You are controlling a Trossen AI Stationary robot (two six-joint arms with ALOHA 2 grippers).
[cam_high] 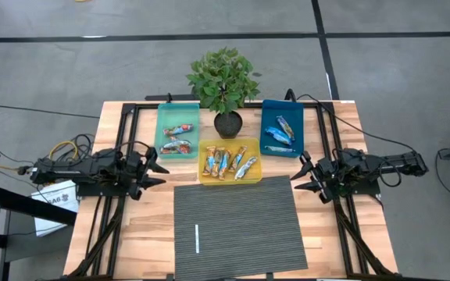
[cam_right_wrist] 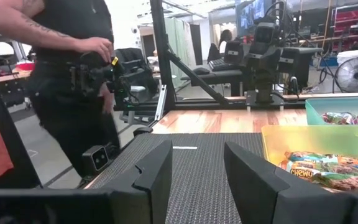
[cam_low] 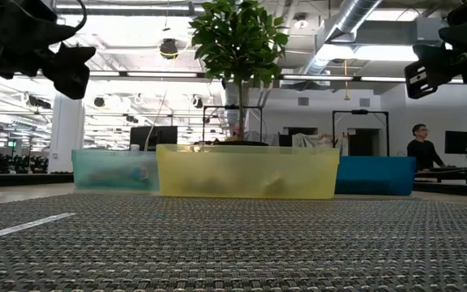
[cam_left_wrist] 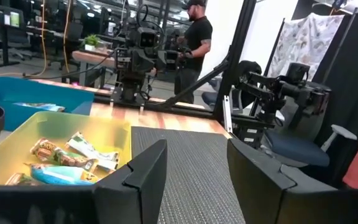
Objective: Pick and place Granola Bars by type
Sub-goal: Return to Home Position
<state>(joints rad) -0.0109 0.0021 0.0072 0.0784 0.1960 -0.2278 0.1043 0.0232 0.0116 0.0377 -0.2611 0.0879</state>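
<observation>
Left claw [cam_high: 157, 172] and right claw [cam_high: 301, 175] both partly open, dark mat [cam_high: 237, 226] between them, yellow bin [cam_high: 229, 181] of Granola Bars [cam_high: 225, 162] midway between claws

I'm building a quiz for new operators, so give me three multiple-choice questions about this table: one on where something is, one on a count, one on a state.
1. Where does the white stick lie? A) in a bin B) on the dark mat C) on the floor
2. How many bins are there? A) two B) three C) four
3. Beside the mat, the left gripper and right gripper are: A) both open, empty B) both shut on bars C) one holding the stick
Answers: 1 B, it lies on the mat; 2 B, green bin, yellow bin, blue bin; 3 A, each wrist view shows parted fingers with nothing between.
</observation>
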